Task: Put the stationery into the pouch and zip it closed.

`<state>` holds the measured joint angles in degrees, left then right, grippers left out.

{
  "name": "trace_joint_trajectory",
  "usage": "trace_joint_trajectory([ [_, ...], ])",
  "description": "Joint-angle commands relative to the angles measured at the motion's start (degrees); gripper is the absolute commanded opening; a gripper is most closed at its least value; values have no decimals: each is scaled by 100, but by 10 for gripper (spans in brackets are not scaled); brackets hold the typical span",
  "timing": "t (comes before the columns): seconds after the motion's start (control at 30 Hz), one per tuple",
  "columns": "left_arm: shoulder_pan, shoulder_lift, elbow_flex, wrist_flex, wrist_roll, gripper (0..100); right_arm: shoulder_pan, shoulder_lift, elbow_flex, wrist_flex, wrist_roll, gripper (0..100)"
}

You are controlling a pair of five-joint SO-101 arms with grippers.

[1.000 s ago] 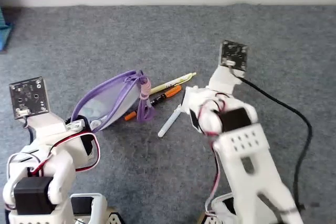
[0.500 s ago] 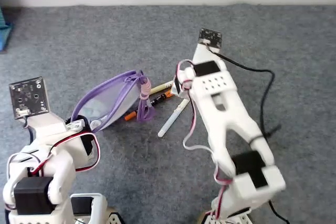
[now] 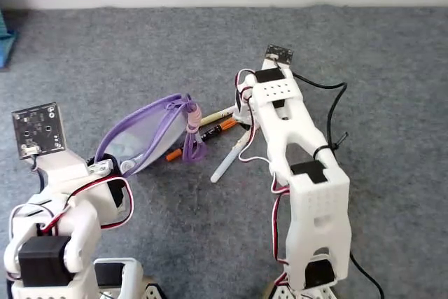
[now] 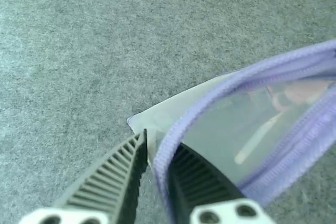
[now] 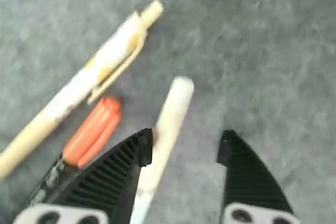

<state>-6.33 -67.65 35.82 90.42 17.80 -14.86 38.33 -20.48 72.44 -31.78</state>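
Toward the table's near left corner, my left gripper [image 4: 157, 149] is clamped tight on a corner of the purple pouch [image 3: 143, 134], whose mouth gapes. Farther in, mid-table, my right gripper [image 5: 186, 139] hangs wide open, holding nothing, over the white pen [image 5: 169, 111], which seems to touch one finger. The orange marker [image 5: 93, 129] and cream pen [image 5: 102, 69] lie just beside.

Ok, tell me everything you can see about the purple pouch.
The pouch is soft, see-through plastic edged with a purple zip, unzipped and gaping. It rests on the grey carpet, one corner pinched in the left gripper. A purple-and-pink cord hangs at its far end, beside an orange-capped pen.
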Motion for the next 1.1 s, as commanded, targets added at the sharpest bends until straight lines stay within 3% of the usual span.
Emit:
trace_joint_trajectory([
  [0.0, -53, 44, 84, -97, 35, 13, 101, 189, -598, 57, -26, 72],
  [0.1, -53, 44, 84, -97, 35, 13, 84, 400, -782, 57, -35, 6],
  [0.33, -53, 44, 84, -97, 35, 13, 84, 505, -844, 75, -18, 158],
  [0.43, -53, 44, 84, -97, 35, 13, 66, 505, -844, 198, -18, 115],
  [0.53, -53, 44, 84, -97, 35, 13, 66, 462, -844, 356, -18, 1],
  [1.07, -35, 44, 84, -97, 35, 13, 57, -1560, -967, 2668, 387, 8],
])
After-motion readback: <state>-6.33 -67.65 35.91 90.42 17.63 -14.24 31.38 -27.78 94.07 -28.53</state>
